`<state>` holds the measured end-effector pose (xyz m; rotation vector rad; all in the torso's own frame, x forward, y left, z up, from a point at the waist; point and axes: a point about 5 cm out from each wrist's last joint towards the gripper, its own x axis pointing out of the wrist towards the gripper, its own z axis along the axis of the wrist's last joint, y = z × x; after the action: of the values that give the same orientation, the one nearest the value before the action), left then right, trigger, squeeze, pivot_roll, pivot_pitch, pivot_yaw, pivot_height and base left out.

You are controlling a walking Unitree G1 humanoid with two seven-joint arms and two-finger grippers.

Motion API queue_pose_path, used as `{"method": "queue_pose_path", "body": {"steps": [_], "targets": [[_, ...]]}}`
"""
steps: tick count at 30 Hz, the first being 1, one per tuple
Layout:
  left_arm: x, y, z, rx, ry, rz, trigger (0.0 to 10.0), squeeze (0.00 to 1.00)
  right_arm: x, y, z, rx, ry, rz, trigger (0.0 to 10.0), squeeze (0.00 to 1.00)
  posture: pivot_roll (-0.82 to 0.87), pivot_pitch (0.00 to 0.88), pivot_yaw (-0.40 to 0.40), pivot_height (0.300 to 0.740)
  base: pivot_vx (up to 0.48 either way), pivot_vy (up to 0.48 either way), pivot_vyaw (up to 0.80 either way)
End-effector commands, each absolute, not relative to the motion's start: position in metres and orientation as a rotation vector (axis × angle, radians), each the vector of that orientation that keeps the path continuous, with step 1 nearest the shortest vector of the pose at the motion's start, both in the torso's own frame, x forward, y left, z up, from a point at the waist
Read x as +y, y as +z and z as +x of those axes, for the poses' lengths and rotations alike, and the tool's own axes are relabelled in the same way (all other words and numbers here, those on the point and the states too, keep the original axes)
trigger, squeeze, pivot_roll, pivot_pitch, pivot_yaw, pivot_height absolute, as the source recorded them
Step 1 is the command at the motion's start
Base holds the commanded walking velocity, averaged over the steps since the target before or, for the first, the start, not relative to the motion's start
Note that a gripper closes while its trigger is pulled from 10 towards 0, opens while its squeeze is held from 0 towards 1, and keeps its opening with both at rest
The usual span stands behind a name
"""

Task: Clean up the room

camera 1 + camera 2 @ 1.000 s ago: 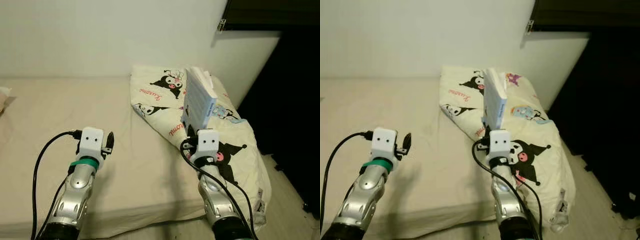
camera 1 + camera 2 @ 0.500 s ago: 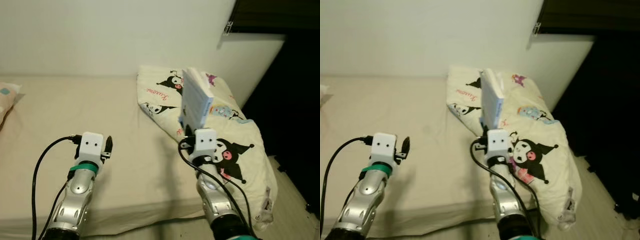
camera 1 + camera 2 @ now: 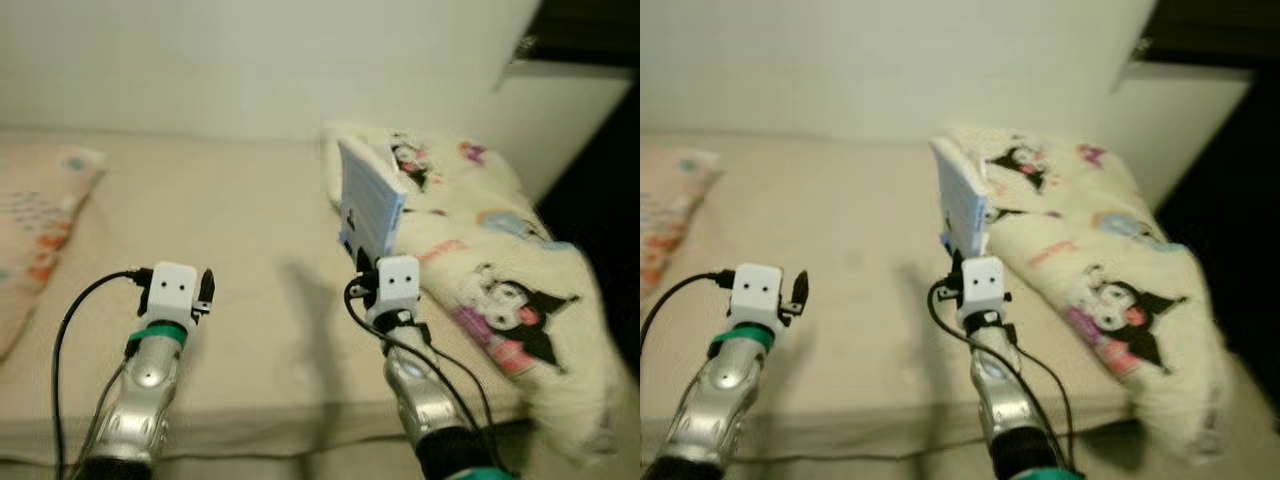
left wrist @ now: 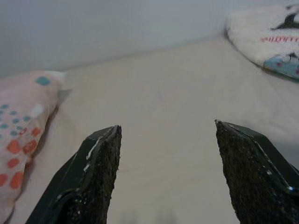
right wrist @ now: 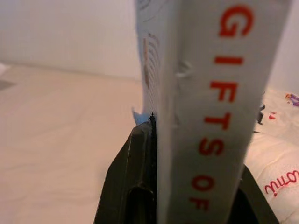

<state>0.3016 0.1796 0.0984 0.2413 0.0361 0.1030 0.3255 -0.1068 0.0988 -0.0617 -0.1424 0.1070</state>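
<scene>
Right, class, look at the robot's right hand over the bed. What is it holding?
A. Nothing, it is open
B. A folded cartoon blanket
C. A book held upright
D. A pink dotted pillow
C. The right hand is shut on a book standing upright over the bed; the right wrist view shows its spine with red lettering.

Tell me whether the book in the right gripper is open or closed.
Closed. The book stands upright in the right gripper, covers together; the right wrist view shows its spine clamped between the black fingers.

Soft, even indoor light — head views motion-blurred, far right dark, wrist views sharper.
</scene>
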Motion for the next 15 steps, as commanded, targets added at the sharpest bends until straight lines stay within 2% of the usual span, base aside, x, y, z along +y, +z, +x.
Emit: {"method": "queue_pose_path", "body": {"steps": [1, 15], "targets": [[0.1789, 0.0944, 0.2997, 0.051, 0.1, 0.245, 10.0, 0.0, -0.1079, 0.1042, 0.3259, -0.177, 0.094, -0.05, 10.0, 0.0, 0.12, 0.008, -0.023, 0.74, 0.0, 0.371, 0.0], [0.1792, 0.0937, 0.299, 0.054, 0.101, 0.247, 10.0, 0.0, -0.1072, 0.1032, 0.3251, -0.176, 0.094, -0.047, 10.0, 0.0, 0.12, 0.013, -0.023, 0.74, 0.0, 0.371, 0.0]]}}
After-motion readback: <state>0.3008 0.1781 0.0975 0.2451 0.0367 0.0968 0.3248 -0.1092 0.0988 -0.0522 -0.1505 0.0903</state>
